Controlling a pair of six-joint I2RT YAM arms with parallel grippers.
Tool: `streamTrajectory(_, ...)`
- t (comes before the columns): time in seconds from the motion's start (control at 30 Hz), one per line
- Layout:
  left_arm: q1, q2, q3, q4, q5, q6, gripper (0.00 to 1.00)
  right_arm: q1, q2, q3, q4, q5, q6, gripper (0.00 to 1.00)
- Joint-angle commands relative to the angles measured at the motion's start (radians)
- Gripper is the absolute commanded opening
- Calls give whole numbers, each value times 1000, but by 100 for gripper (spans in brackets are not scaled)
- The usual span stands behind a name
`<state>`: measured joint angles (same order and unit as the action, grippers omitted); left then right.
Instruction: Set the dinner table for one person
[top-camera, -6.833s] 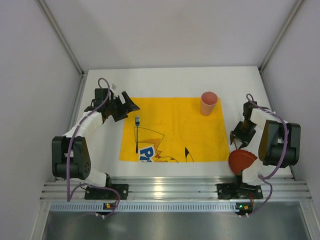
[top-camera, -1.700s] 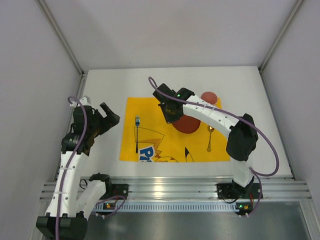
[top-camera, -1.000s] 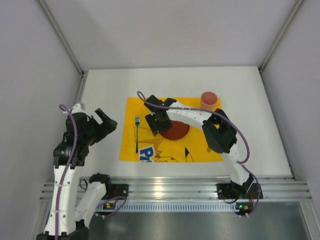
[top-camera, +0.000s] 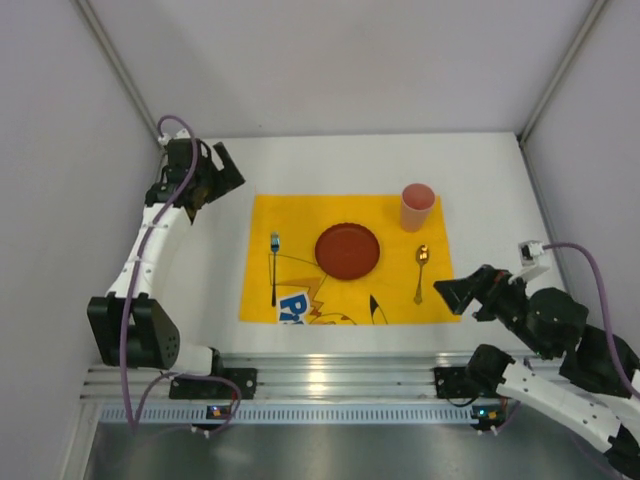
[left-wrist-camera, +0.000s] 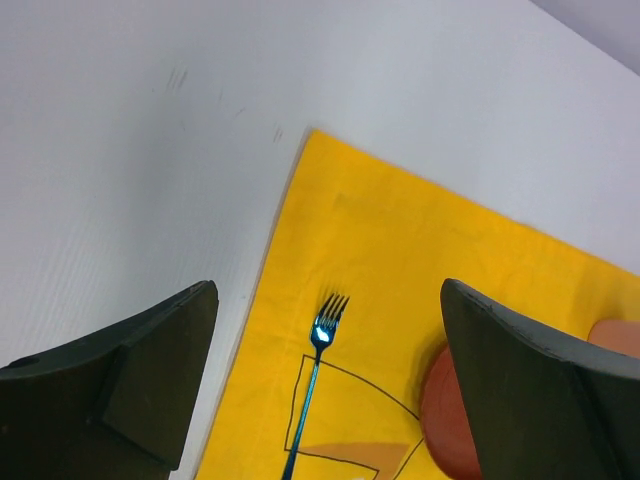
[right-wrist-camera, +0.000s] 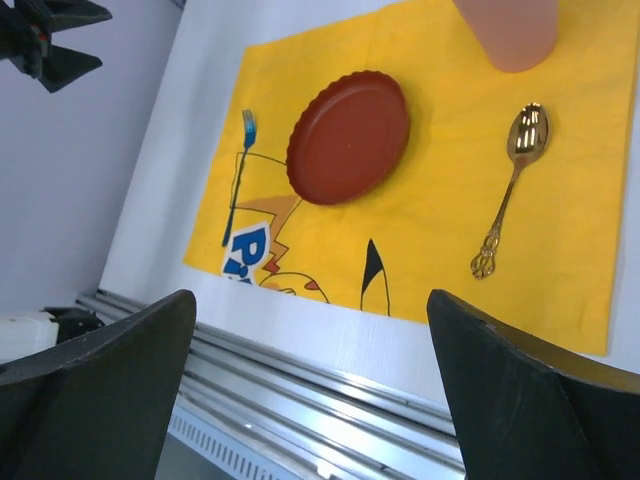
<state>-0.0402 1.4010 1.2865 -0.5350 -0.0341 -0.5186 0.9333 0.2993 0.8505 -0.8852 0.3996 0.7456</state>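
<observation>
The white dinner table (top-camera: 500, 180) carries a yellow cartoon-printed cloth (top-camera: 400, 300). On the cloth, a dark red plate (top-camera: 347, 251) lies in the middle. A blue fork (top-camera: 273, 268) lies to its left and a gold spoon (top-camera: 421, 272) to its right. A pink cup (top-camera: 417, 207) stands at the back right. My left gripper (top-camera: 222, 180) hangs open above the table's far left, off the cloth, holding nothing. My right gripper (top-camera: 455, 295) is open and empty over the cloth's near right corner. The left wrist view shows the fork (left-wrist-camera: 316, 370) and the plate's edge (left-wrist-camera: 445, 420).
An aluminium rail (top-camera: 330, 378) runs along the table's near edge. Grey walls close in the left, back and right sides. The right wrist view looks across the rail (right-wrist-camera: 330, 385) to the plate (right-wrist-camera: 348, 137), spoon (right-wrist-camera: 510, 185) and cup (right-wrist-camera: 505, 30).
My right gripper has opened off the plate, leaving it in the cloth's middle, and pulled back to the near right. My left arm has swung out to the far left.
</observation>
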Motion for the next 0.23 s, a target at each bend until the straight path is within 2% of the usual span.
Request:
streamTrajectory(0.0, 2, 41, 92, 101, -13, 43, 98, 10, -87, -2, -103, 70, 130, 100)
streamTrajectory(0.1, 2, 38, 91, 128, -1, 46, 98, 12, -121, -33, -95, 47, 146, 100)
streamTrajectory(0.2, 2, 4, 31, 153, 8, 64, 98, 10, -89, -13, -119, 50, 141, 100)
